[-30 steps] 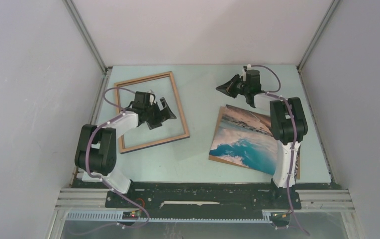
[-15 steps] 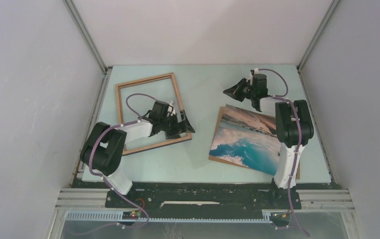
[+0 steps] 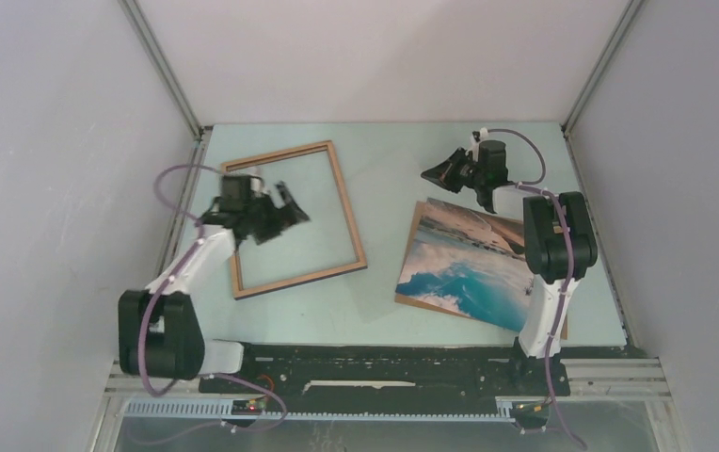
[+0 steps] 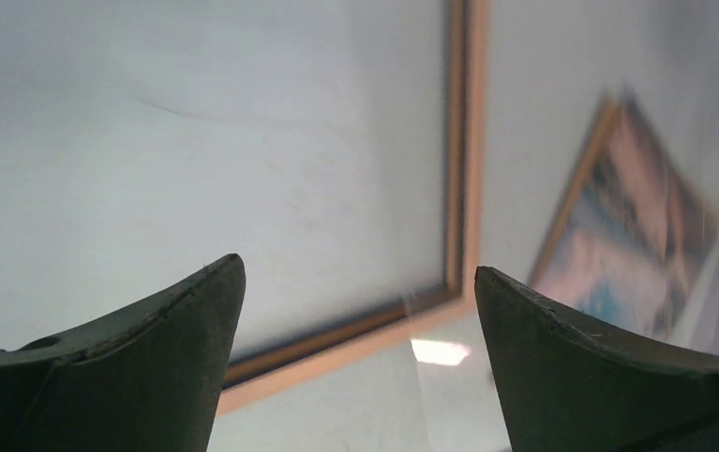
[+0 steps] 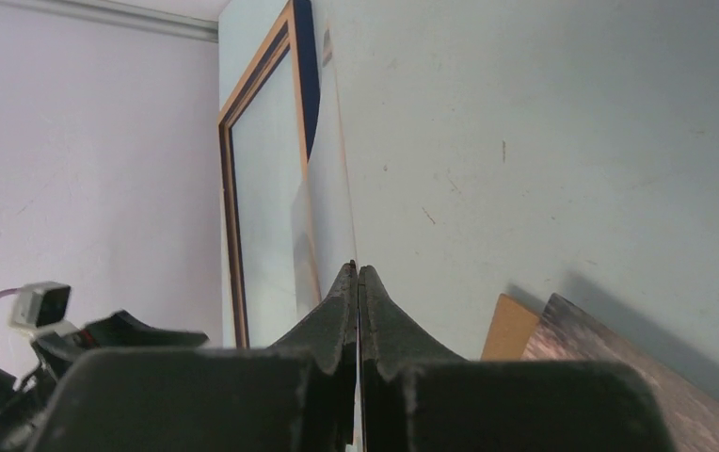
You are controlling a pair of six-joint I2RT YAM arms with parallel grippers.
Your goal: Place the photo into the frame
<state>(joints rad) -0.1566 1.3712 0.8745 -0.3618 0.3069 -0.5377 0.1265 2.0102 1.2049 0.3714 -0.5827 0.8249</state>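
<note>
The left pincer (image 3: 290, 207) hung wide open over the frame (image 3: 348, 212). The right pincer (image 5: 358, 271) pinched what looked like a thin clear sheet (image 5: 327, 207). The photo (image 3: 464, 268) lay apart on the tabletop (image 3: 384, 160). Risk: the sheet could slip or strike the frame.

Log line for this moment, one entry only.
left gripper open, above opening of frame | right gripper shut, past far edge of photo | frame flat, wood face up, empty | photo face up on table, apart from frame

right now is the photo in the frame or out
Out. The photo lies face up, apart from the frame, whose opening shows only table.
</note>
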